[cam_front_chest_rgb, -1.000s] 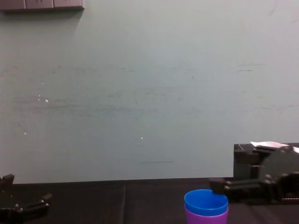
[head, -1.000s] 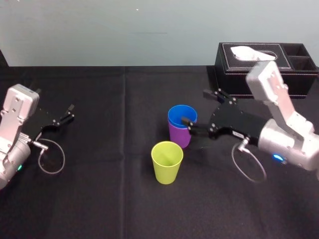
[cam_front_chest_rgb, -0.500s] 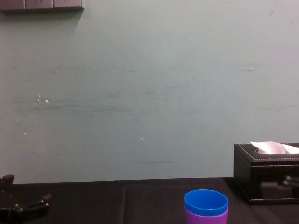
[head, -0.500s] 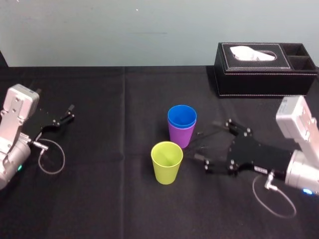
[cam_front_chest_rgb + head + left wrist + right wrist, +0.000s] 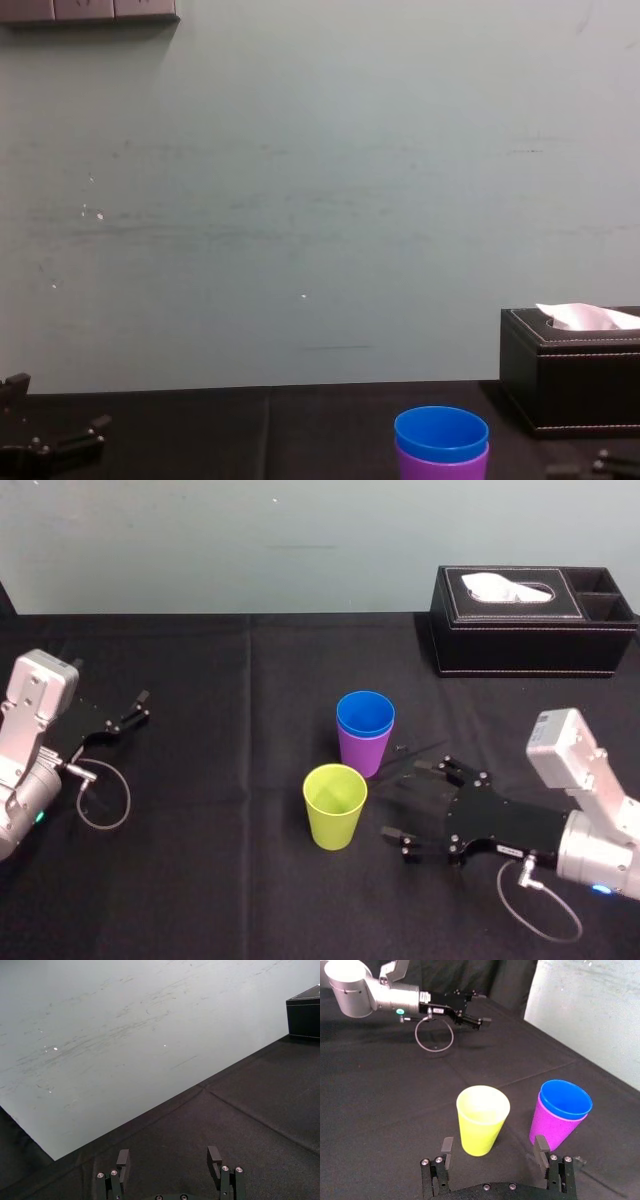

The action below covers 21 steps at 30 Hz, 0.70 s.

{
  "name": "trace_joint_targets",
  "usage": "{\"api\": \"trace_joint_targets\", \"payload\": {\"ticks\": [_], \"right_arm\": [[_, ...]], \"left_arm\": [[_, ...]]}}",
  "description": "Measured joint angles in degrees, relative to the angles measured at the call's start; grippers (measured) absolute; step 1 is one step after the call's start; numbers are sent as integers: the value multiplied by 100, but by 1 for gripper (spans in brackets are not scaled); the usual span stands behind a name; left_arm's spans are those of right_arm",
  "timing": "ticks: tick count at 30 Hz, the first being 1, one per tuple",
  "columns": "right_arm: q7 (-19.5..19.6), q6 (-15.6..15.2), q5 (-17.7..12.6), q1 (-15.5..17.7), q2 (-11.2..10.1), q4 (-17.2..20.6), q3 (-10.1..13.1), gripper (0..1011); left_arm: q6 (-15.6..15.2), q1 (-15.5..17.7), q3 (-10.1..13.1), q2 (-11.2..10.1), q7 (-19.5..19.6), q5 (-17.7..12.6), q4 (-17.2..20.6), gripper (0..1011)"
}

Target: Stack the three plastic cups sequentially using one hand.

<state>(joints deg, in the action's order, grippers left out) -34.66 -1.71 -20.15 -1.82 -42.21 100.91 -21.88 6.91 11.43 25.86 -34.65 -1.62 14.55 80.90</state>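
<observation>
The blue cup (image 5: 365, 714) sits nested inside the purple cup (image 5: 360, 754) near the table's middle. The yellow-green cup (image 5: 335, 805) stands alone just in front of them, upright. My right gripper (image 5: 420, 802) hovers low to the right of the yellow-green cup, open, fingers pointing at it with a gap between. In the right wrist view the yellow-green cup (image 5: 482, 1120) stands just ahead of my open right gripper (image 5: 493, 1146), and the blue cup (image 5: 566, 1100) in the purple cup (image 5: 555, 1129) is off to one side. My left gripper (image 5: 125, 720) rests open at the far left.
A black leather tissue box (image 5: 530, 620) stands at the back right, behind the right arm. A black cloth (image 5: 250, 880) covers the table. A loose cable loop (image 5: 100, 800) lies by the left arm. The chest view catches the blue cup (image 5: 441, 432) and the tissue box (image 5: 570, 370).
My right gripper drew back from the blue-and-purple stack, swung toward the table's front and came in low beside the yellow-green cup, staying open. The cups and left arm held still.
</observation>
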Motion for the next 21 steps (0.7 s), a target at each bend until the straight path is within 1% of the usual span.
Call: {"api": "trace_joint_targets", "payload": {"ticks": [8, 15, 21], "right_arm": [[-92, -29, 128, -266, 132, -277, -254, 1003], [-189, -49, 130, -462, 249, -514, -416, 1002], [-251, -50, 137, -598, 313, -642, -535, 1003]], "left_arm": [[0, 0, 0, 0, 0, 0, 0, 1011], [0, 0, 0, 0, 0, 0, 0, 1011], [0, 0, 0, 0, 0, 0, 0, 1011]]}}
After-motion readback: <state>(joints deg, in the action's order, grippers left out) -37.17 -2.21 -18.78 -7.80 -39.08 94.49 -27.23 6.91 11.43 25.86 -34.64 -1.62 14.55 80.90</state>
